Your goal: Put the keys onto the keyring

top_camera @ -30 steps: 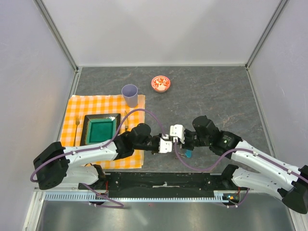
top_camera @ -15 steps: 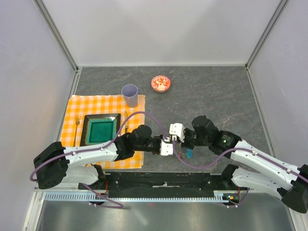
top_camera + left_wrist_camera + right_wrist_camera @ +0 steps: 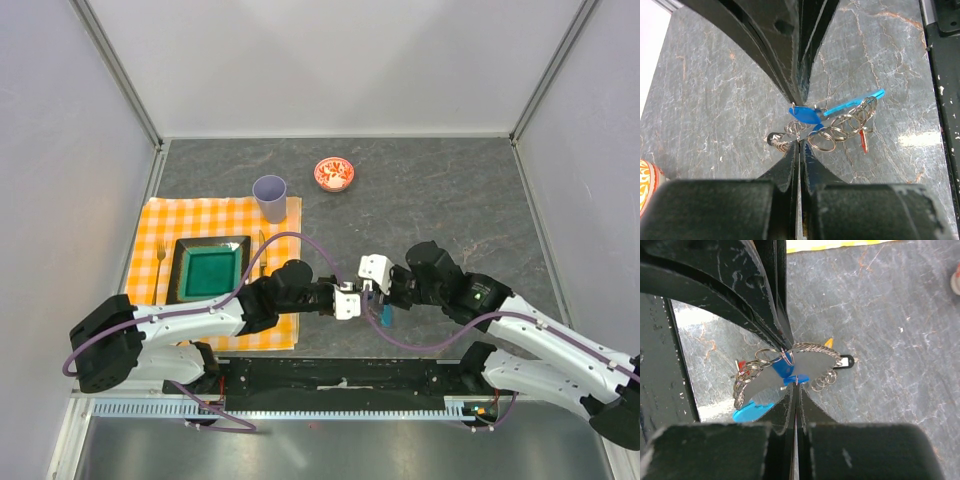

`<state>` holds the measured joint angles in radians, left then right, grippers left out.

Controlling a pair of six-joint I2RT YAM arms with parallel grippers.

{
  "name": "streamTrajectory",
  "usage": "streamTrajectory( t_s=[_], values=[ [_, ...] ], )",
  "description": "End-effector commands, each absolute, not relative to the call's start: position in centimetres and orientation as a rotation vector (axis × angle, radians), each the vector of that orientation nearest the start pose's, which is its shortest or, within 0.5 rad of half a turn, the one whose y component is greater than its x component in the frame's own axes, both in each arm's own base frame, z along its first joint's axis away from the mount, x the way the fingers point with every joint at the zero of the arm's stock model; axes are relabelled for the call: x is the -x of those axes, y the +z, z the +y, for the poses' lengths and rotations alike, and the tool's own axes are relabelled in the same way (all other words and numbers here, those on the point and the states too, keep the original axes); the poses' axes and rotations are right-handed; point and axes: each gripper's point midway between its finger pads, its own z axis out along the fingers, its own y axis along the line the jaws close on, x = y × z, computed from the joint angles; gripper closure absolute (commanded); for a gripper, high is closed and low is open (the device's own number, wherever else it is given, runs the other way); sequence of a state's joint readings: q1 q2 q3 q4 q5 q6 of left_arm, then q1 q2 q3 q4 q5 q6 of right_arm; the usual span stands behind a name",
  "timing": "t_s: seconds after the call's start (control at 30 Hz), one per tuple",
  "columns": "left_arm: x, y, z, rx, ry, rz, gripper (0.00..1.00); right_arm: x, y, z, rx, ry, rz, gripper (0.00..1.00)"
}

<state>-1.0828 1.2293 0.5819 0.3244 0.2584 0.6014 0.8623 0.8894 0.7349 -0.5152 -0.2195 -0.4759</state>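
where the two arms leave their bases at the near edge, the left arm (image 3: 190,318) lies low and stretches to the right. the right arm (image 3: 530,325) stretches to the left, so the wrists meet nose to nose over the dark table (image 3: 450,190), just beyond the base rail. the left gripper (image 3: 350,297) has its fingers pressed together, with only a thin seam between them. in the left wrist view a small ring of the keyring (image 3: 837,132) is caught at their tips. the right gripper (image 3: 368,290) faces it from the other side, fingers closed just as tight on the same bunch. a blue-headed key (image 3: 805,114) sits right at its tips; whether it pinches that key or the link beside it, i cannot tell. the keyring hangs between the two grippers, its chain of rings bunched up. the bright blue fob (image 3: 855,103) sticks out to one side, and a red key (image 3: 863,141) dangles from the rings. a black-headed key (image 3: 845,361) and a yellow key (image 3: 829,342) show on the far side of the bunch in the right wrist view. farther back on the left lies an orange checked mat (image 3: 215,215) with a green plate (image 3: 210,268) and a fork (image 3: 160,262) on it. a pale purple cup (image 3: 270,195) stands at the mat's far corner. a red-and-white bowl (image 3: 334,173) sits beyond that, well apart from the grippers.
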Motion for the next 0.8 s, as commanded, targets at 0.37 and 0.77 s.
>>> streamTrajectory(
  t_s=[0.37,0.77],
  values=[
    [-17.2,18.5,-36.5,-1.428,-0.562,1.015,0.98,-16.6,20.6,23.2,1.443,0.480,1.557,1.00],
    [-16.4,18.5,-37.1,-1.458,-0.615,0.992,0.98,-16.7,20.7,23.0,1.446,0.464,1.529,1.00]
  ],
)
